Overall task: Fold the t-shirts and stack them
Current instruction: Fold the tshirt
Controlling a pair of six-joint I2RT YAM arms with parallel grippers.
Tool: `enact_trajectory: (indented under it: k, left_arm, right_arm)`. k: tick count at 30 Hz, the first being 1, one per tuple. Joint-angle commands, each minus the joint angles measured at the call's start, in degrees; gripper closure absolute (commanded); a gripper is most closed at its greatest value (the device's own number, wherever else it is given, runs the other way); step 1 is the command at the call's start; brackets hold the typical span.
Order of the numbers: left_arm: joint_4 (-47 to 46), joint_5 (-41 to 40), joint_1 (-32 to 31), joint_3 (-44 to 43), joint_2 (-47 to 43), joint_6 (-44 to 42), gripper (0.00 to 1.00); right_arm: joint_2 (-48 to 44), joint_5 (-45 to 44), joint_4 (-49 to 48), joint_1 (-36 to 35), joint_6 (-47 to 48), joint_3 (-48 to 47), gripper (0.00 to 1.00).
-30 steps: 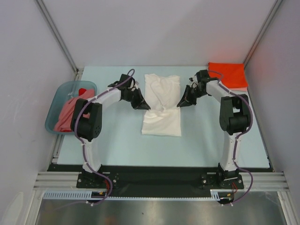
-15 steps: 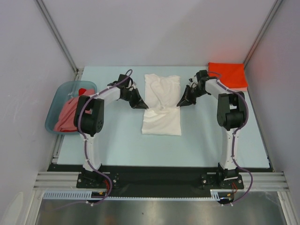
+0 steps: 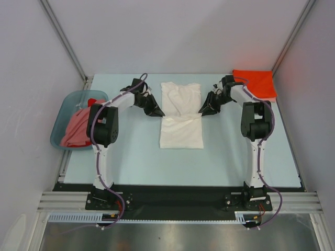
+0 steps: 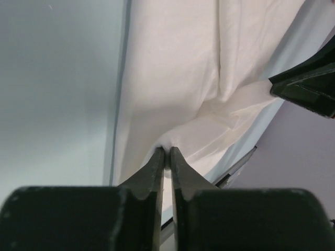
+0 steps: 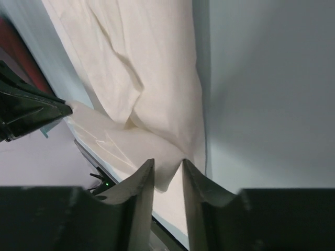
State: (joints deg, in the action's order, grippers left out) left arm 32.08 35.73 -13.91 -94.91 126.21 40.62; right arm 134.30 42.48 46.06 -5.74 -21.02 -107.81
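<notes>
Here, the left gripper [image 4: 167, 150] pinches the left edge of the white t-shirt [image 3: 181, 130], half-folded in the middle of the table [image 3: 131, 151]; the right gripper [image 5: 167, 164] stands parted around its opposite edge. Light, limp cloth (apt to sag) looks best gripped at edges or corners.
</notes>
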Motion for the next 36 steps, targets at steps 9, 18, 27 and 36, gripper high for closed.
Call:
enact_trajectory:
  k: [9, 18, 27, 36]
  left_arm:
    - [7.3, -13.8, 0.6, -6.6, -9.1, -14.2, 0.45]
    - [-27.5, 5.0, -6.1, 22.0, -21.1, -5.1, 0.78]
    - [-49.9, 9.4, -12.1, 19.9, -6.0, 8.2, 0.86]
    - [-50.6, 8.9, -7.2, 12.5, 4.0, 9.5, 0.88]
  right_arm:
    - [-3.1, -9.3, 11.3, 2.7, 5.5, -11.5, 0.55]
    - [-20.0, 1.0, -20.8, -2.7, -10.2, 24.7, 0.79]
    - [-11.4, 4.9, -45.4, -6.6, -22.1, 28.3, 0.98]
    - [0.3, 6.5, -45.5, -4.8, -23.1, 18.5, 0.98]
